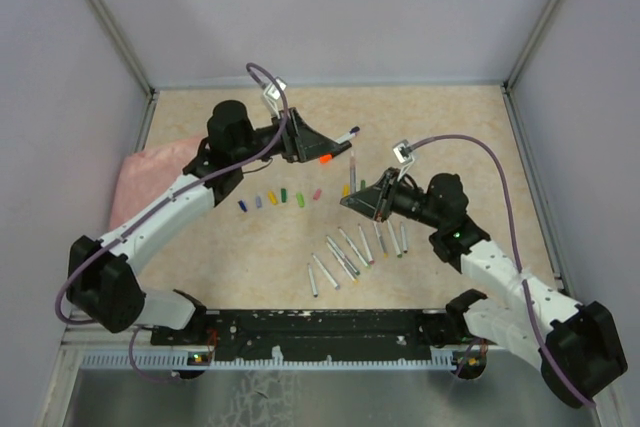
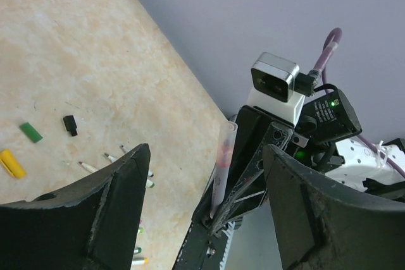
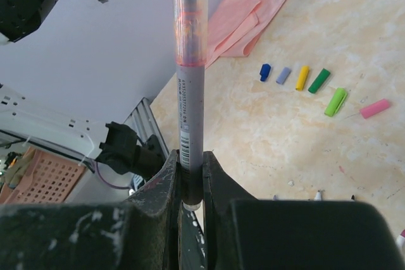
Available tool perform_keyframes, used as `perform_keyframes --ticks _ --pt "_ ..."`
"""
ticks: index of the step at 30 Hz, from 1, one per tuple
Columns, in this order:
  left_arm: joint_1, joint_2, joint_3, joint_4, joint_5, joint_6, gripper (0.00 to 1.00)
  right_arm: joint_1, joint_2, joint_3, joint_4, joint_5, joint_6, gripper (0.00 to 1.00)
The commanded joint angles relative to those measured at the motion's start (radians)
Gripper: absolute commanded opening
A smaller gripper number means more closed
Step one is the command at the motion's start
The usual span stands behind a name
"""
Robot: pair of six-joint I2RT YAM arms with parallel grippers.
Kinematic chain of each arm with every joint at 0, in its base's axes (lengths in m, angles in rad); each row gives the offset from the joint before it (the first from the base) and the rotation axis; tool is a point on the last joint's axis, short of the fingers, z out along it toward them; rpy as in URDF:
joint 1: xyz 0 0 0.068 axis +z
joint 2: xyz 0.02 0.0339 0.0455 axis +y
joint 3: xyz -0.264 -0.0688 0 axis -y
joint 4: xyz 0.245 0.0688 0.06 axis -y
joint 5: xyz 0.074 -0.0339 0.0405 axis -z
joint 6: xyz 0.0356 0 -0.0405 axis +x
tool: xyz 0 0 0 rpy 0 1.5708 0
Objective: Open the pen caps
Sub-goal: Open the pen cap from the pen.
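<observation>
The right gripper (image 3: 190,159) was squeezed tight on the bottom part of one pen (image 3: 190,55). It held the pen standing straight up above the table (image 1: 440,127). The pen had a grey body and a clear top part with red showing inside.

The left gripper (image 2: 207,153) was near the top end of that pen. Its fingers (image 2: 117,203) were spread wide apart, one on each side, with nothing between them touching. From above, a small orange bit and a purple-tipped bit showed by the left gripper, but I could not tell what they were.

Loose caps (image 1: 284,194) lay in a row on the table: blue, pale purple, yellow, green, light green and pink. More pens (image 1: 350,250) lay side by side near the right arm. A pink cloth (image 1: 150,175) lay at the left edge.
</observation>
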Motion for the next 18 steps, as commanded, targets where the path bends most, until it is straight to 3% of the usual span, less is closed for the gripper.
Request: perform_keyframes --ticks 1,13,18 --pt "-0.009 0.022 0.052 -0.034 0.056 0.023 0.76 -0.008 0.009 0.015 0.047 -0.043 -0.014 0.0" --pt "-0.08 0.083 0.101 -0.054 0.038 0.053 0.69 -0.008 0.04 0.023 0.069 -0.068 -0.007 0.0" --pt "-0.092 0.103 0.103 -0.047 0.043 0.049 0.52 -0.008 0.041 0.021 0.074 -0.076 -0.004 0.0"
